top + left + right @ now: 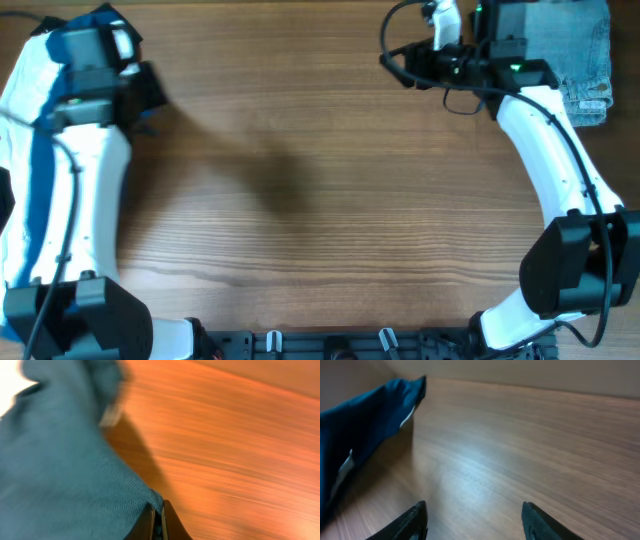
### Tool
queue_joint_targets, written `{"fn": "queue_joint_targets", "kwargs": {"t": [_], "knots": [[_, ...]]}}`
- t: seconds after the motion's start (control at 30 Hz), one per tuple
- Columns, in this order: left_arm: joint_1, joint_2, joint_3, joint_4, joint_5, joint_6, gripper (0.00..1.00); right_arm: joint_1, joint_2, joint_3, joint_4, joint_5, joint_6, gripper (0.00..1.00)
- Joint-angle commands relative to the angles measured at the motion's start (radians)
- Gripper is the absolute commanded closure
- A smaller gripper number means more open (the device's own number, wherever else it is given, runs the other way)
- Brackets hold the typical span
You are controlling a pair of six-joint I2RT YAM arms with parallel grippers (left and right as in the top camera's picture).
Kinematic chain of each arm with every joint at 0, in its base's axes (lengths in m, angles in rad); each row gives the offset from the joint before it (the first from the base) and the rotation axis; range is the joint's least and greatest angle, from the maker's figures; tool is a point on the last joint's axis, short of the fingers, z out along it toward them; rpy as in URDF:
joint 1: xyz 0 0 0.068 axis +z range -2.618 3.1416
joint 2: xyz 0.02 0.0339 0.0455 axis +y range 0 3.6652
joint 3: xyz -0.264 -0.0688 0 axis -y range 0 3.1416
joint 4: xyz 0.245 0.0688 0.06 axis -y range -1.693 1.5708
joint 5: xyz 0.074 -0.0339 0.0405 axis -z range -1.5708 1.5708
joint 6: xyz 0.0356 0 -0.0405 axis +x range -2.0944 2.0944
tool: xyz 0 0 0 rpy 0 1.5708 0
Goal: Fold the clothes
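A blue mesh garment (60,470) fills the left of the left wrist view. It also shows at the table's far left edge in the overhead view (38,170), mostly hidden by the left arm. My left gripper (157,517) is shut on an edge of this garment, and it sits at the back left in the overhead view (148,92). My right gripper (475,520) is open and empty, high over bare wood, and it sits at the back right in the overhead view (398,60). The blue garment (365,420) lies to the left of it in the right wrist view.
A folded pair of light denim jeans (585,55) lies at the back right corner, behind the right arm. The wooden table (320,200) spans the view. The arm bases stand at the front corners.
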Motion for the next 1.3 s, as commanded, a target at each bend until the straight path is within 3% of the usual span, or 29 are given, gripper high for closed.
{"fn": "queue_joint_targets", "kwargs": {"t": [0.0,0.27,0.43,0.67,0.83,1.13,1.2,1.23,1.27], "knots": [[-0.198,0.013,0.016,0.054,0.185,-0.230,0.96,-0.082,0.006,0.022,0.013,-0.018,0.093,0.44],[-0.571,0.164,0.016,0.301,0.236,-0.313,0.96,-0.201,0.003,0.021,0.002,-0.096,0.093,0.45],[-0.700,0.250,0.016,0.439,0.251,-0.355,0.96,-0.218,0.003,0.021,-0.019,-0.095,0.086,0.45],[-0.713,0.252,0.016,0.478,0.270,-0.378,0.96,-0.224,0.003,0.022,-0.011,-0.094,0.078,0.45],[-0.732,0.253,0.016,0.613,0.307,-0.403,0.96,-0.271,0.003,0.022,-0.001,-0.095,0.083,0.45],[-0.844,0.257,0.016,0.615,0.306,-0.415,0.96,-0.361,0.003,0.022,0.007,-0.096,0.088,0.44],[-0.846,0.256,0.016,0.611,0.302,-0.386,0.69,-0.361,0.003,0.022,0.010,-0.100,0.088,0.44],[-0.836,0.254,0.016,0.612,0.299,-0.380,0.38,-0.361,0.003,0.022,0.013,-0.107,0.088,0.44],[-0.819,0.247,0.016,0.612,0.299,-0.380,0.00,-0.361,0.003,0.022,0.014,-0.107,0.088,0.44]]}}
